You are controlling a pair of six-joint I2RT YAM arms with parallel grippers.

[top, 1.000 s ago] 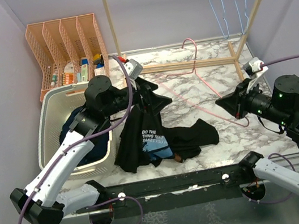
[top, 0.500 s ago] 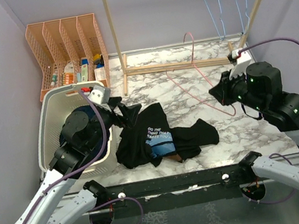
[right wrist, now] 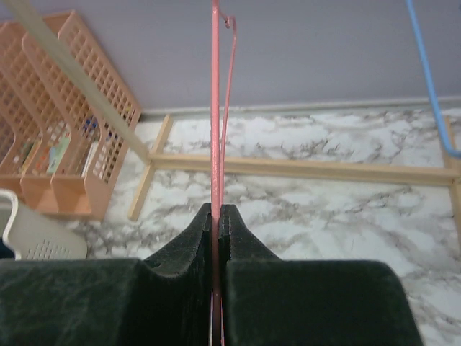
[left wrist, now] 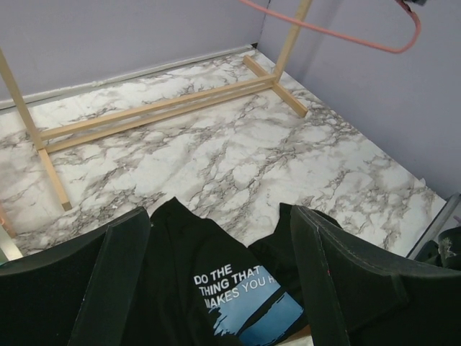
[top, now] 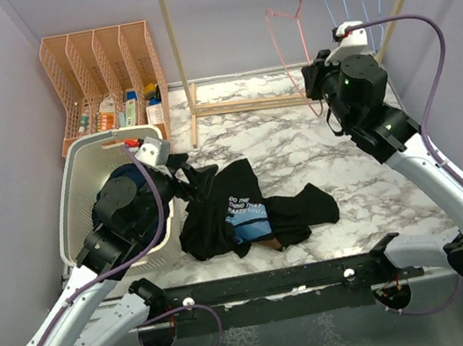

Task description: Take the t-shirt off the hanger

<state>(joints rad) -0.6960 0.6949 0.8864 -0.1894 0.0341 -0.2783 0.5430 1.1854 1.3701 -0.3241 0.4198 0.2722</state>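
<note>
The black t-shirt (top: 248,216) with white lettering and a blue print lies crumpled on the marble table, free of the hanger. My left gripper (top: 189,173) hangs open high above its left edge; in the left wrist view the t-shirt (left wrist: 216,288) shows between the spread fingers (left wrist: 108,277) of the gripper (left wrist: 220,274). My right gripper (top: 319,87) is raised at the back right, shut on the bare pink wire hanger (top: 303,46). In the right wrist view the hanger (right wrist: 215,108) runs straight up from the closed gripper (right wrist: 217,216). The hanger (left wrist: 324,29) also crosses the top of the left wrist view.
A wooden clothes rack (top: 172,50) stands at the back with blue hangers (top: 344,3) on its rail. An orange file organiser (top: 104,74) sits back left. A white laundry basket (top: 68,178) with dark clothes is beside my left arm.
My right arm has carried the pink hanger back toward the rack's rail. The left arm has drawn back toward the basket, and the t-shirt has settled flat.
</note>
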